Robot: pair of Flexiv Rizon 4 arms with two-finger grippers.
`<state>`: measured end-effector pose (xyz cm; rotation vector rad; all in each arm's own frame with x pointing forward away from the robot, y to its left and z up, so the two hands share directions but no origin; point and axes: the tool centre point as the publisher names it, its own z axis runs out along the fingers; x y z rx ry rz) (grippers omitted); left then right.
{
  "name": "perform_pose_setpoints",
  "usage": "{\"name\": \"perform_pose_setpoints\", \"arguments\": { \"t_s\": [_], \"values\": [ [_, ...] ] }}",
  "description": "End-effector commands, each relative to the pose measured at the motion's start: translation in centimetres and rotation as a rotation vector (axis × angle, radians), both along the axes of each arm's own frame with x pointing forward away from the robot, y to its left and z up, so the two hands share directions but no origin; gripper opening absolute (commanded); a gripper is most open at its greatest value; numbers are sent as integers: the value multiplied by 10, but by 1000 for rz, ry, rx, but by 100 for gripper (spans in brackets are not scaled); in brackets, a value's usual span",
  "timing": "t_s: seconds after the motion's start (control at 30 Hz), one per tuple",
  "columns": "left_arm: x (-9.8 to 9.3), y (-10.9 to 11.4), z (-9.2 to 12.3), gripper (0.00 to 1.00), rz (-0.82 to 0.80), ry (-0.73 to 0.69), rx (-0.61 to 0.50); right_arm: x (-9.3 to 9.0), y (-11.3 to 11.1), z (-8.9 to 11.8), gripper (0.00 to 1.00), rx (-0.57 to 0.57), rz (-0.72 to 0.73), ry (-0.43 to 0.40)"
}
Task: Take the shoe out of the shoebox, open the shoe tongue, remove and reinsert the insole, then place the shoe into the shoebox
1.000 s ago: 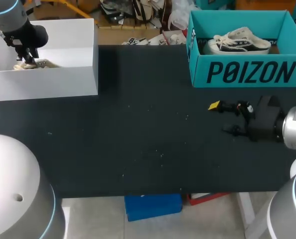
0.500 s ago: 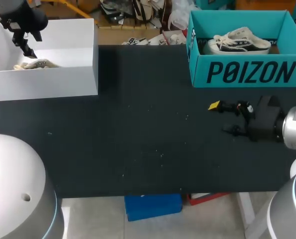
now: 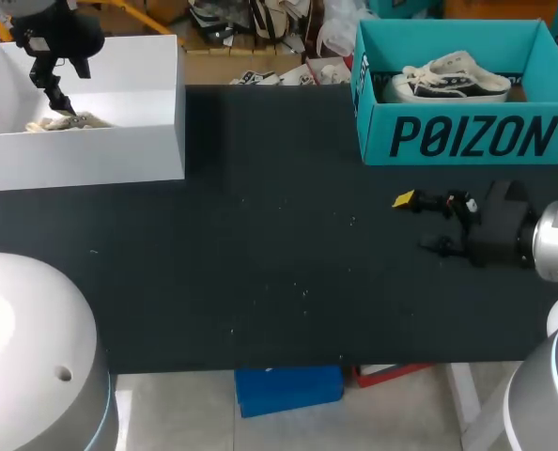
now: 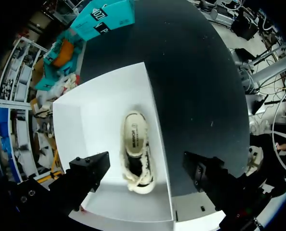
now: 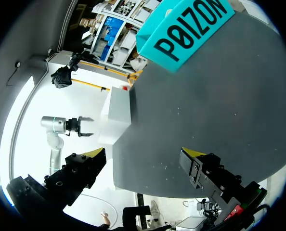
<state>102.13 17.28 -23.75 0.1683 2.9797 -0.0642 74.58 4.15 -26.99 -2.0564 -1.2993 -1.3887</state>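
Observation:
A cream shoe [image 3: 69,121] with dark trim lies on its sole in the white shoebox [image 3: 119,155] at the table's far left. In the left wrist view the shoe [image 4: 136,154] rests on the box floor [image 4: 97,125], insole showing. My left gripper [image 3: 61,101] hangs just above the shoe inside the box. Its fingers [image 4: 91,172] stand open, wide apart, with nothing between them. My right gripper [image 3: 420,222] hovers low over the table at the right, open and empty, both yellow fingertips [image 5: 96,153] showing in its wrist view.
A teal shoebox [image 3: 467,136] stands at the far right with a second pale shoe [image 3: 453,79] inside. It also shows as the teal box [image 5: 181,24] ahead of the right gripper. Between the two boxes lies bare black tabletop [image 3: 279,244].
My left gripper has opened, let go of the shoe and risen a little above it. The shoe stays in the white box. The right arm has not moved.

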Motion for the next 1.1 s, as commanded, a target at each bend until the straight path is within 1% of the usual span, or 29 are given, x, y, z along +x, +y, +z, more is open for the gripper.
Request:
{"name": "perform_pose_setpoints", "arguments": {
  "t_s": [0.03,0.13,0.2,0.37,0.5,0.53,0.67,0.87,0.97,1.07,1.1],
  "values": [
    [-1,1,0,100,-1,-2,1,1,1,0,100,-2,-1,1],
    [-1,1,0,100,-1,-2,1,1,1,0,100,-2,-1,1],
    [-7,-12,0,100,-49,-4,24,1,1,0,100,-2,-1,1],
    [-16,-43,3,100,-144,14,22,1,1,0,100,-2,-1,1],
    [-26,-63,-3,100,-163,59,39,1,1,0,100,-2,-1,1],
    [-28,-66,-4,100,-167,68,26,1,1,0,100,-2,-1,1],
    [-39,-75,-11,100,-127,103,25,1,1,0,100,-2,-1,1],
    [-66,-93,-16,100,-97,117,9,1,1,0,100,-2,-1,1],
    [-78,-98,-18,100,-82,121,1,1,1,0,100,-2,-1,1],
    [-86,-102,-21,100,-76,130,-4,1,1,0,100,-2,-1,1],
    [-86,-102,-21,100,-76,130,-4,1,1,0,100,-2,-1,1]
  ]
}}
